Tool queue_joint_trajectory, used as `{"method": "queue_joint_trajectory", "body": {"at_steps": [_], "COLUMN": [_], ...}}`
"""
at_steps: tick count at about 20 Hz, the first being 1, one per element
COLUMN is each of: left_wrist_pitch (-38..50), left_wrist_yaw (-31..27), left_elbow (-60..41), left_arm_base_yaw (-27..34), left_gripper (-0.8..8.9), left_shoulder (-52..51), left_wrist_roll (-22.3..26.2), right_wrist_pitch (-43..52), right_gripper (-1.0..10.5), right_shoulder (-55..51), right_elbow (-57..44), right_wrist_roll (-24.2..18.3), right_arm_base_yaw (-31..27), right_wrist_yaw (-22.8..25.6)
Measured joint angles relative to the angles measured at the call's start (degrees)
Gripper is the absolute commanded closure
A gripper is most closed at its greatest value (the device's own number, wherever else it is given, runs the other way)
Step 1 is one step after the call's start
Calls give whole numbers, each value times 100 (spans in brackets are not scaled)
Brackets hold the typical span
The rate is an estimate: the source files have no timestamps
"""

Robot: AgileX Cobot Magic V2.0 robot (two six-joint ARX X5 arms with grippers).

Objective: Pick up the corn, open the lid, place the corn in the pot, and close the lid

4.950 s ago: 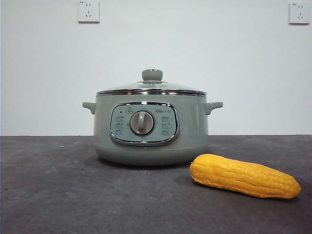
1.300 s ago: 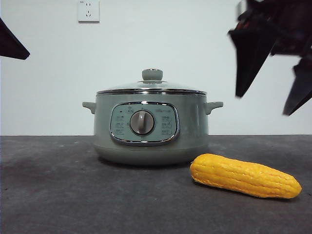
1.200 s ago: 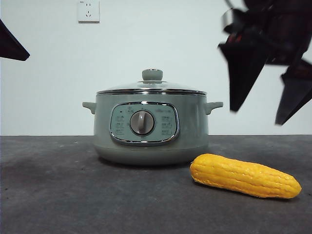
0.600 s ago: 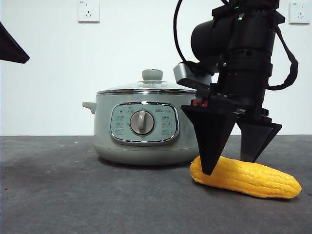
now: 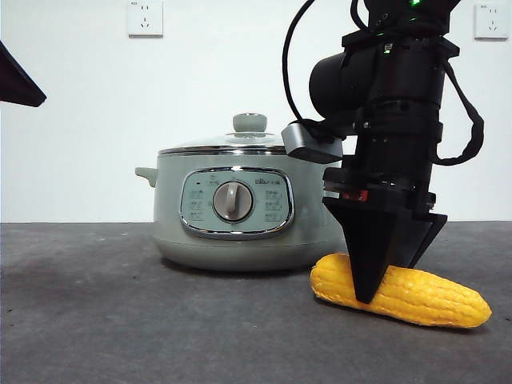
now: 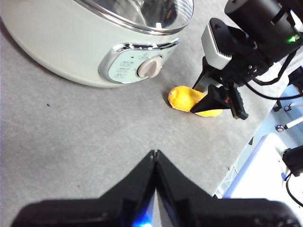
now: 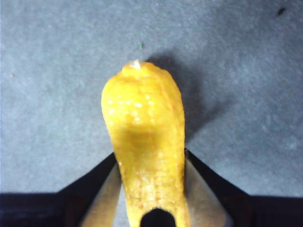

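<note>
While lid (image 5: pixel 250 141) covers pot (image 5: pixel 240 210), right end effector (image 5: pixel 382 282) around corn (image 5: pixel 416 294).

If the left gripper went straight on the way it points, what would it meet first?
Most likely the bare gray table. The left gripper, jaws shut, aims down at an empty patch short of the pot and the corn, though depth is hard to judge.
</note>
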Motion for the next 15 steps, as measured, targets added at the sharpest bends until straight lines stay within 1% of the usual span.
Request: {"method": "queue_joint_trajectory", "body": {"at_steps": [4, 7, 11, 13, 14, 15], "left_wrist_pitch": [120, 114, 13, -358, -671, -990], "left_wrist_yaw": [-4, -20, -442, -675, -813, -973], "left_elbow": [74, 557, 1746, 2597, 3147, 3696], "left_arm_base_yaw": [-37, -229, -632, -885, -1023, -1156], "left_gripper": [819, 819, 816, 807, 764, 695], "left_shoulder": [9, 138, 743, 1325, 1720, 2109], "left_wrist_roll": [-7, -28, -223, -262, -269, -289], "right_wrist_pitch": [-501, -1231, -1915, -2087, -2155, -2179], "right_gripper": [958, 958, 958, 958, 958, 958], "right_shoulder": [-463, -975, -1458, -1751, -1908, -2035], "right_elbow": [184, 608, 1043, 1217, 1263, 1270], "right_wrist_roll": [22, 46, 221, 376, 444, 511], "right_arm_base_yaw": [-2, 0, 0, 0, 0, 0], "right_wrist_yaw": [55, 55, 55, 55, 55, 55]}}
